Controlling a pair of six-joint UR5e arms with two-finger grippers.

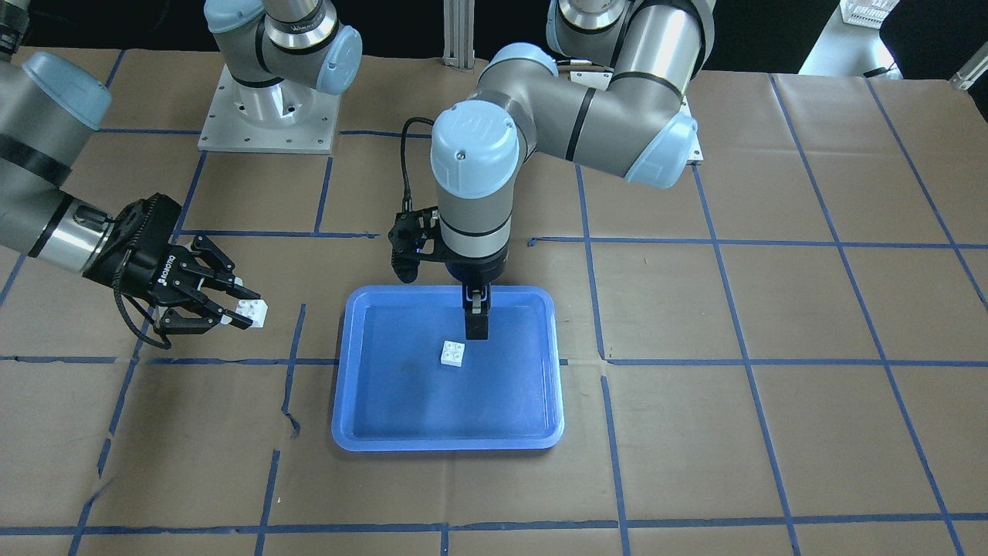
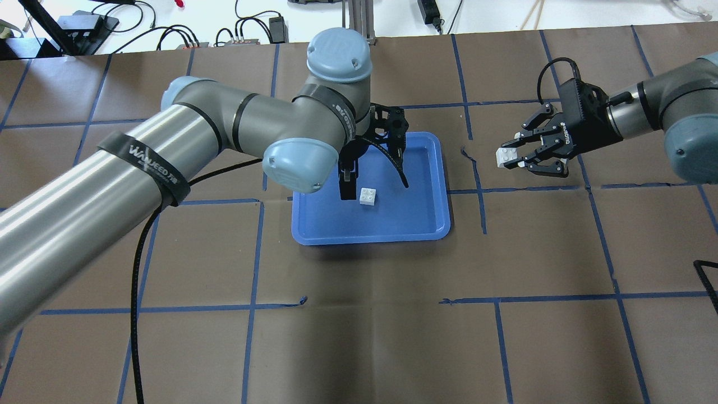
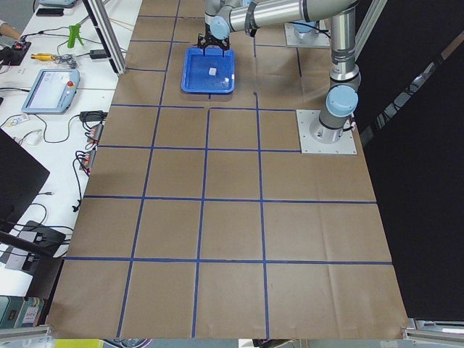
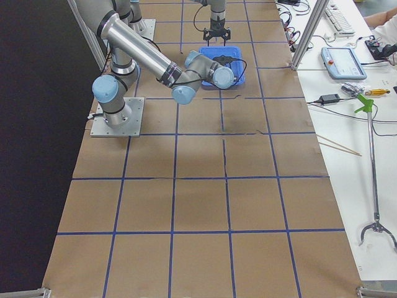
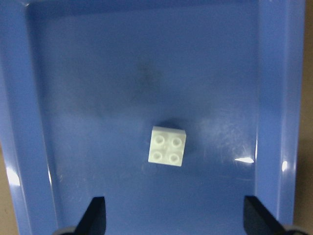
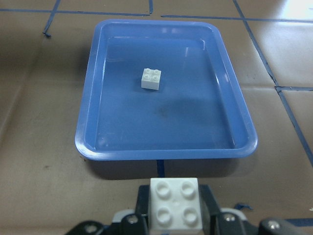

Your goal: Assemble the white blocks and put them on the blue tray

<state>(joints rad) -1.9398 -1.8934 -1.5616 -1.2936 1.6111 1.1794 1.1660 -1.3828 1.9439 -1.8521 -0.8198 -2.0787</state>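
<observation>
Where the left gripper (image 1: 476, 323) hangs: over the blue tray (image 1: 448, 443), pointing straight down, just beside the loose brick (image 1: 453, 353).
Left jaws: spread wide, with nothing between them. In the wrist view both fingertips (image 5: 96, 215) stand apart from the brick, which lies ahead of the gap.
Loose brick: flat on the tray floor, studs up, near the middle and away from every rim.
Right gripper (image 1: 245, 310): well to the side of the tray, over the paper-covered table (image 1: 772, 432), with the arm reaching in at a slant.
Right jaws: closed onto the second brick (image 1: 253, 312), pinching it on two opposite sides at the fingertips. Its four studs show in the wrist view.
Hidden: the left arm's wrist covers most of the left gripper from the front and from overhead, so only one finger shows, edge-on.
Cut off: the lower edge of the held brick, at the bottom of the right wrist view.
Hard to make out: both grippers in the two side views, where they are too small to judge.
</observation>
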